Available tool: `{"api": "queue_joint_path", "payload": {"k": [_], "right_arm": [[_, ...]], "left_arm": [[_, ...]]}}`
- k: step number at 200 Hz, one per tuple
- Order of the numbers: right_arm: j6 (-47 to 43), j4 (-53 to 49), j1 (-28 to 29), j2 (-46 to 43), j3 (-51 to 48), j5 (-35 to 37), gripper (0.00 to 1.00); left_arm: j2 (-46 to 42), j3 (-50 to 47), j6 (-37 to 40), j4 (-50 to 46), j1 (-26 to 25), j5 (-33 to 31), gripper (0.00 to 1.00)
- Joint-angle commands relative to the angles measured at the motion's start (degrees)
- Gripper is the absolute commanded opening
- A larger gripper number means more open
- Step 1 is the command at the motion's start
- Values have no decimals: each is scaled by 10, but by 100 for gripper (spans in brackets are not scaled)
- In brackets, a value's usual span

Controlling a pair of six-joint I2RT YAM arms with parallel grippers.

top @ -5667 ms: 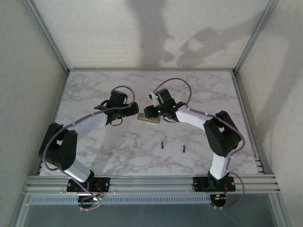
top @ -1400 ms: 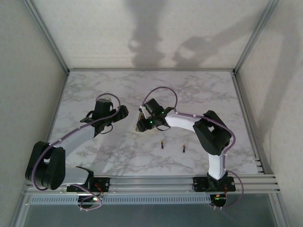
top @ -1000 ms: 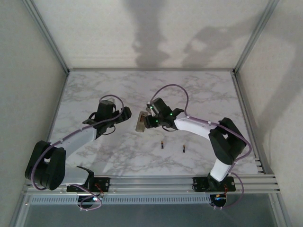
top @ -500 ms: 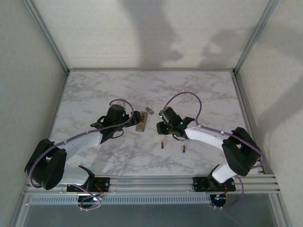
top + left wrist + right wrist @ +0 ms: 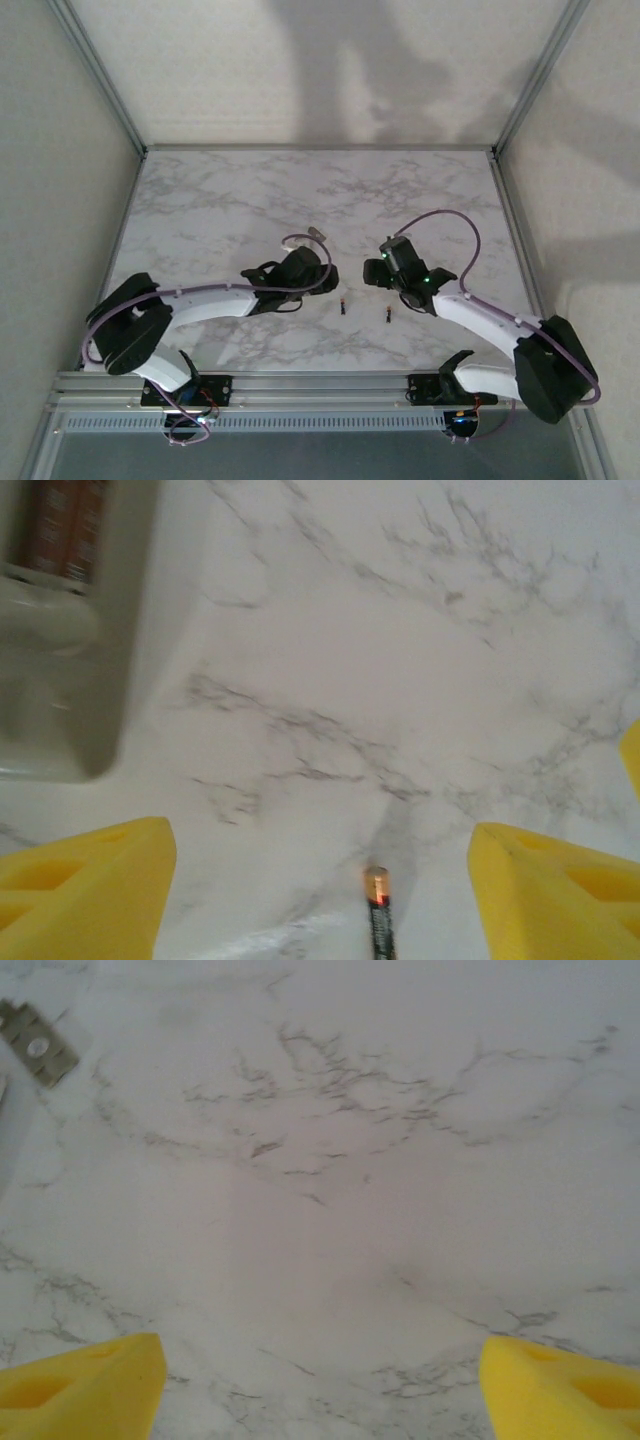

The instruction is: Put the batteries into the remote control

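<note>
The left gripper (image 5: 320, 880) stands wide and holds nothing. A dark cylindrical battery with a copper tip (image 5: 378, 925) lies on the white marble table (image 5: 400, 630) between its yellow fingers (image 5: 80, 880) at six o'clock, and the grey rectangular remote control (image 5: 60, 650) sits at ten o'clock. The right gripper (image 5: 322, 1355) is also wide and empty above the marble, with a small grey plate (image 5: 37, 1043) at ten o'clock.

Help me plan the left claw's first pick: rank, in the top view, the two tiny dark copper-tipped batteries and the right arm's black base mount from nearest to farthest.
From the left claw:
1. Left tiny dark copper-tipped battery, just beside it.
2. Right battery, same kind, farther right.
3. Right arm's black base mount, near table edge.
</note>
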Motion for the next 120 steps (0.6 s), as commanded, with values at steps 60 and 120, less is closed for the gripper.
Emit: {"api": "queue_joint_path", "payload": {"k": [60,120], "right_arm": [[31,-28,-23,-85,-47,16,99],[34,-23,-25,-76,-49,27,99]], "left_arm": [[116,112,5,-80,-57,-13,62],[142,115,3,-114,-77,0,48]]}}
